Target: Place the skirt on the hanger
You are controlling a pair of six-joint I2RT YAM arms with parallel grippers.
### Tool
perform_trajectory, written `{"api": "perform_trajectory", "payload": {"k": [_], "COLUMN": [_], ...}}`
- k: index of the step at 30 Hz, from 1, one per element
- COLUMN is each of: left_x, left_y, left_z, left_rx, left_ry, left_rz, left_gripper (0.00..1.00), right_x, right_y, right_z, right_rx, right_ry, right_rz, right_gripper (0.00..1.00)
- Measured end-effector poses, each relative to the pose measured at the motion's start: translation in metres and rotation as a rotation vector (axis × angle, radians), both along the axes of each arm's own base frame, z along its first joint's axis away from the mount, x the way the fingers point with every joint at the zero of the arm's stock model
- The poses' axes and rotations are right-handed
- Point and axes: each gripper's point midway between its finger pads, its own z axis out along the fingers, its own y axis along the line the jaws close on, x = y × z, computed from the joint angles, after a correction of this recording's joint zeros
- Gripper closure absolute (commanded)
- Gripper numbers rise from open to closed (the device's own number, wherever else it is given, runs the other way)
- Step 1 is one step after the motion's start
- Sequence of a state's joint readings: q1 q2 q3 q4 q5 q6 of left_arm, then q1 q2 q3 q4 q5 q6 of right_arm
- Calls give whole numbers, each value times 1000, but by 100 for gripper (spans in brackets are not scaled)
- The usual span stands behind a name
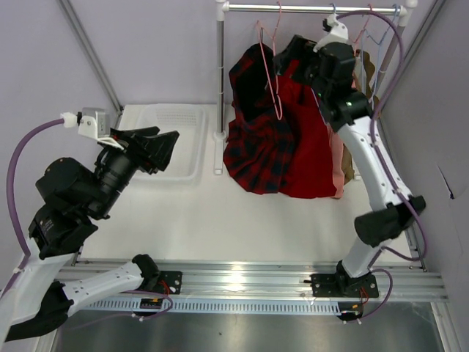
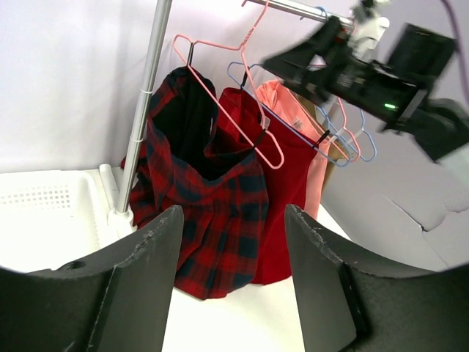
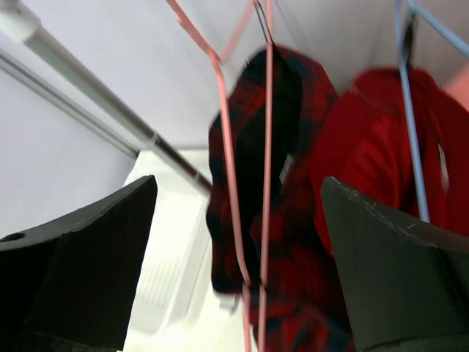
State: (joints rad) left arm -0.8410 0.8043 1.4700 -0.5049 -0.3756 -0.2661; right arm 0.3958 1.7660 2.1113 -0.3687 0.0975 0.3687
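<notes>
The red and navy plaid skirt [image 1: 253, 147] hangs from the pink wire hanger [image 1: 272, 70], whose hook is over the rail. In the left wrist view the skirt [image 2: 212, 191] droops off the pink hanger [image 2: 227, 95], held at a black clip, with its hem above the table. My right gripper [image 1: 288, 53] is up beside the hanger, open. In its own view the pink hanger's wires [image 3: 226, 147] run between the spread fingers of the right gripper [image 3: 238, 189] without touching them, in front of the skirt [image 3: 293, 249]. My left gripper [image 2: 233, 213] is open, empty, well short of the skirt.
A plain red garment [image 1: 311, 139] and a salmon one [image 2: 289, 110] hang on a light blue and a pink hanger to the skirt's right. The rack's upright pole [image 1: 220, 88] stands to its left. A white basket [image 1: 172, 143] lies under my left gripper [image 1: 168, 147].
</notes>
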Motion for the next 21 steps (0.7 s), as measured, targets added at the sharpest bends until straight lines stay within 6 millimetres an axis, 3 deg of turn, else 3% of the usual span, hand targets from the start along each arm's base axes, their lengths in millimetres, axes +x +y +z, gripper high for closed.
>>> {"api": "perform_trajectory", "payload": {"k": [5, 8, 12, 16, 21], "left_x": [1, 1, -1, -1, 2], "left_y": [3, 3, 4, 3, -3], "left_z": [-7, -14, -34, -69, -112], "left_rx": [24, 44, 68, 106, 155], "left_ry": [19, 37, 77, 140, 228], "left_rz": [14, 14, 13, 12, 12], "left_gripper": [37, 37, 37, 38, 38], "right_x": [-75, -134, -190, -221, -228], "right_y": [-35, -56, -79, -92, -94], "right_z": [-31, -58, -73, -91, -111], "right_rx": [16, 12, 21, 20, -10], "right_ry": [103, 139, 130, 137, 196], "right_rz": [6, 11, 2, -2, 4], "right_gripper": [0, 1, 1, 1, 0]}}
